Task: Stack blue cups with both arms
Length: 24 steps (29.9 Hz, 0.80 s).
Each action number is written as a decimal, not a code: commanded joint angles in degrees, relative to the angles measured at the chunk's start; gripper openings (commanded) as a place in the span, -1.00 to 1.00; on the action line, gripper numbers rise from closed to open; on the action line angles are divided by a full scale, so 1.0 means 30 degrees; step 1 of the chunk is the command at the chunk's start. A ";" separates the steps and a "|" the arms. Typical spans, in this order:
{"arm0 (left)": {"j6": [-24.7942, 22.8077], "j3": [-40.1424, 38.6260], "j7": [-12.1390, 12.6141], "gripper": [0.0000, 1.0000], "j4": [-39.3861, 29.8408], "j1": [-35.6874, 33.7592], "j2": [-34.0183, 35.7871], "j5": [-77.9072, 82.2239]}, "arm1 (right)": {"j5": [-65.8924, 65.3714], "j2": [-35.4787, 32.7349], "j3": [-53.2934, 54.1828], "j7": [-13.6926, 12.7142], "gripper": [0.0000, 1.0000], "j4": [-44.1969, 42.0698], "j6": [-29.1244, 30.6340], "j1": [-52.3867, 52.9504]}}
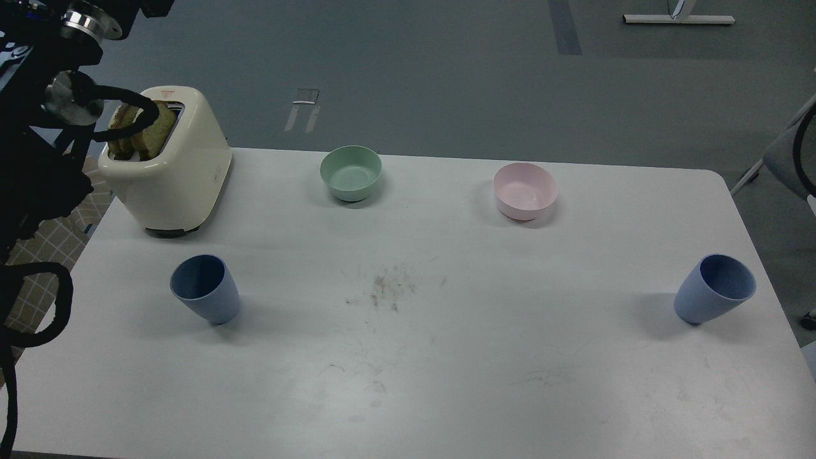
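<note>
I am seeing one blue cup (205, 289) lower left and the other cup (714, 288) far right, both standing on the white table (408, 370). A toaster (167, 162), green bowl (350, 172) and pink bowl (524, 190) are sitting behind. My left arm (38, 127) is showing upper left; I cannot tell its pincer state.

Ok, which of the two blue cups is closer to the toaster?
The blue cup on the left, standing just in front of the cream toaster. The other blue cup sits far off near the table's right edge.

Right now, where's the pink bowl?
In the head view, the pink bowl sits at the table's far right-centre, right of the green bowl.
</note>
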 commanded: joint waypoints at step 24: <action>-0.1684 0.0083 0.0099 0.95 0.0204 -0.0173 0.0229 -0.0005 | 0.3260 0.0833 0.0778 0.0028 1.00 0.0132 -0.0001 -0.2338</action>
